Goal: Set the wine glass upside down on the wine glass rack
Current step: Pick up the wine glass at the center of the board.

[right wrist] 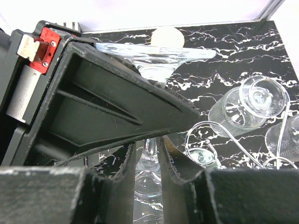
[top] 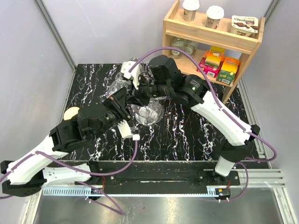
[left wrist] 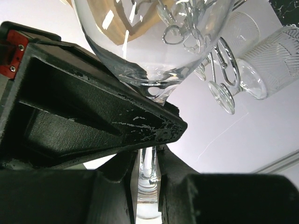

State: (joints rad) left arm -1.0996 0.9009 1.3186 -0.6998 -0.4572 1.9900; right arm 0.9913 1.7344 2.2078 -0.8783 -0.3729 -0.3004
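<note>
being thin and clear, the wine glass (left wrist: 154, 46) is judged light, stiff, slippery and easily cracked, so it is best taken by the stem (left wrist: 148, 179) rather than by the bowl or the rim, and with no more squeeze than is needed. it is held in the air above the middle of the marbled table (top: 187, 135), just beside the wine glass rack (right wrist: 205, 130). the left gripper (left wrist: 148, 163) is seen clamped on the stem just under the bowl. the right gripper (right wrist: 148, 158) is likewise drawn in against the stem, below the flat foot (right wrist: 156, 51), so the glass is gripped from both sides at once. other glasses (right wrist: 247, 105) are found among the rack's curled arms, and a free arm must be chosen. these glasses, the wire arms and the two crowded wrists are judged the main obstructions. a wooden shelf (top: 212, 44) stands at the far right corner, well apart, and a pale round object (top: 71, 113) lies by the left arm.
</note>
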